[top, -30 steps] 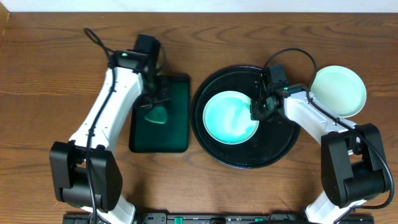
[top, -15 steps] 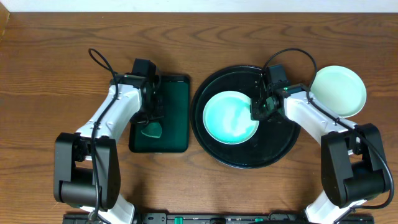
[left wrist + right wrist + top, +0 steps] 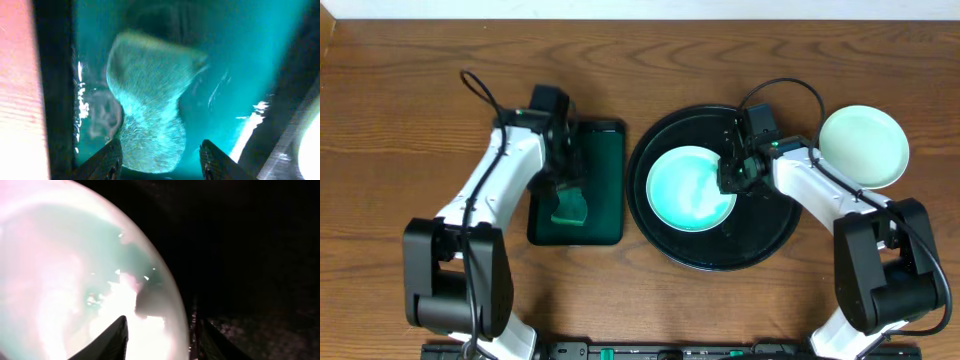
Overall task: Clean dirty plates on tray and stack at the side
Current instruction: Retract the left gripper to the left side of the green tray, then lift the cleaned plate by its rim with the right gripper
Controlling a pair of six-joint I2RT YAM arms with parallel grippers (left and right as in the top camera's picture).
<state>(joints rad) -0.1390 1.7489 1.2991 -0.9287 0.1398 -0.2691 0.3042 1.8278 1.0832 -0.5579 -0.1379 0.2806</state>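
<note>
White plate (image 3: 691,188): stiff, slick, so take it by the rim. Your right hand (image 3: 161,330) straddles that rim, fingers parted. Your left hand (image 3: 159,152) is parted over the sponge (image 3: 150,95).

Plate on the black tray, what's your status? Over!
Left gripper open over sponge in green tray. Right gripper open astride plate rim on black tray. Second plate beside tray. Nothing in the way.

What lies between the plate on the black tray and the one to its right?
Nothing loose: only the tray rim and the right arm, its claw by that plate, cross the way to the side plate.
</note>
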